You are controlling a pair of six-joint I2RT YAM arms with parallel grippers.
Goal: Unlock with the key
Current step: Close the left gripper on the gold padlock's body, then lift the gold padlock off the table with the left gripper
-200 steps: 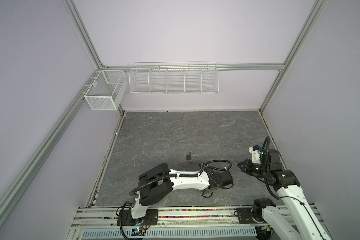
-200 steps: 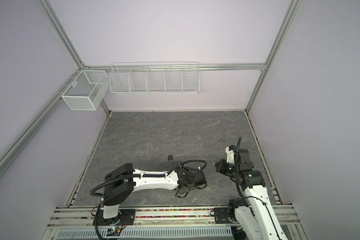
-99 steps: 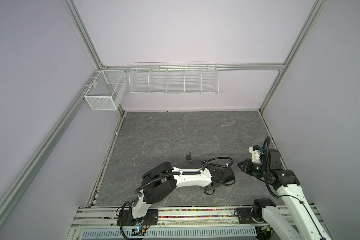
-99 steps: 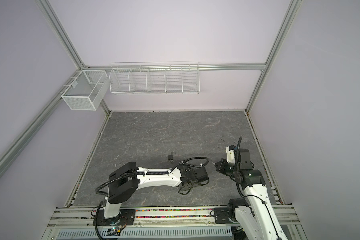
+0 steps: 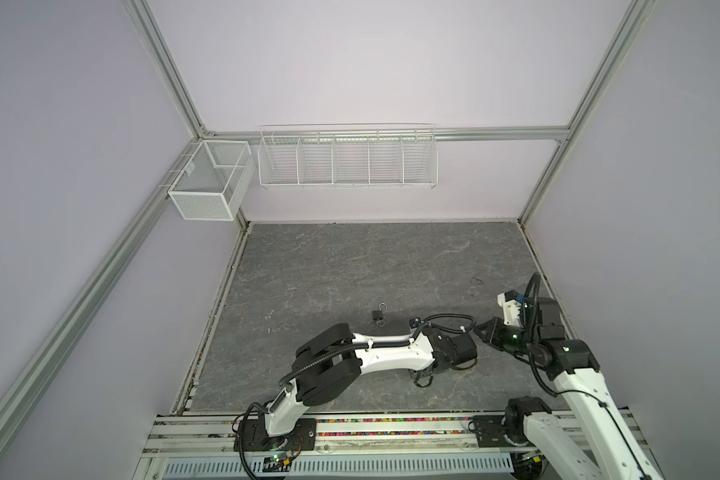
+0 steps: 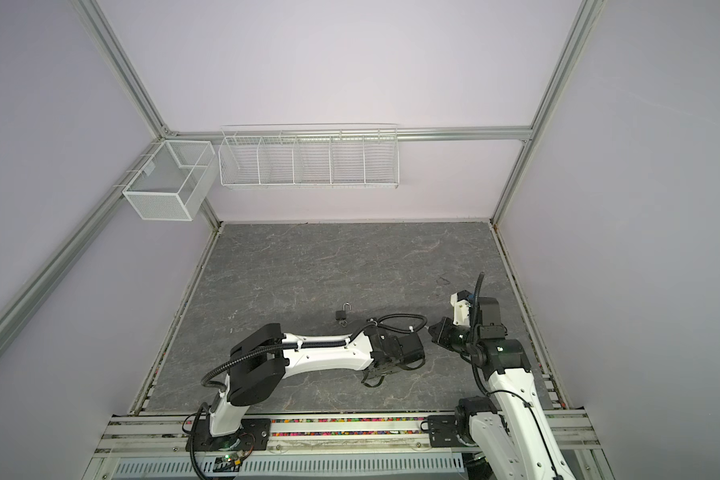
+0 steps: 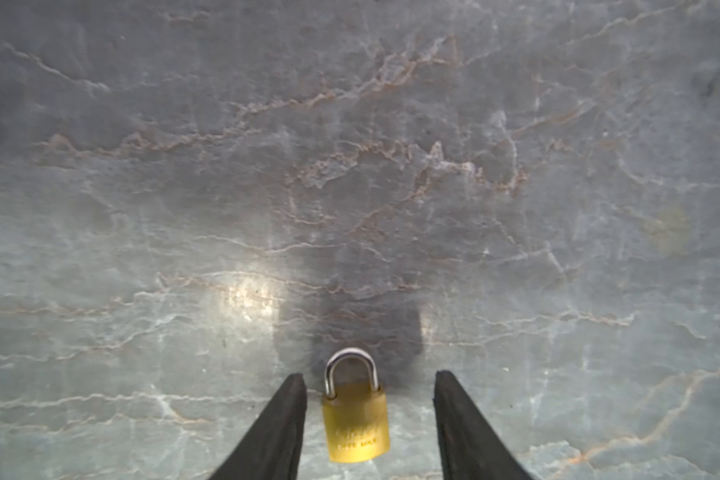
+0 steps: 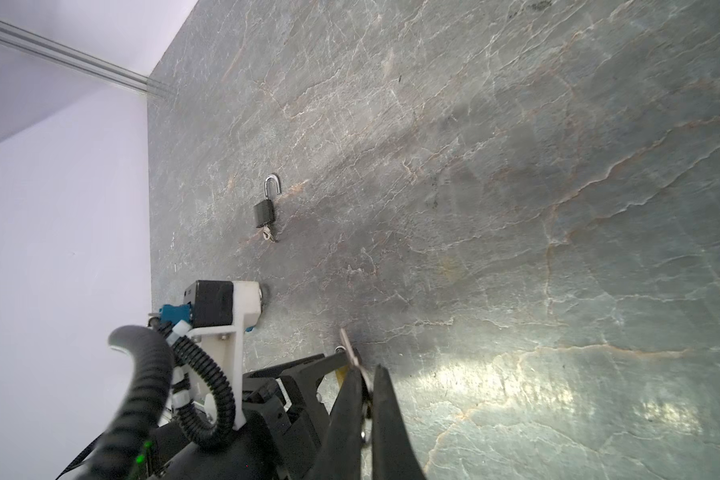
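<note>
Padlocks, two: brass padlock (image 7: pixel 356 422) between spread left jaws, black padlock (image 8: pixel 264 213) lying apart; right jaws pinch one key (image 8: pixel 350 352).

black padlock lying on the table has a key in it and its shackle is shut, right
Not quite. The black padlock does lie on the table with a key in it, but its shackle is swung open, not shut. The right wrist view shows this.

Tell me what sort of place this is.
Probably a robot test cell in a lab: a left arm and a right arm bolted to a rail, plain walls held in an aluminium frame, and a wire rack hung on the back bar.
</note>
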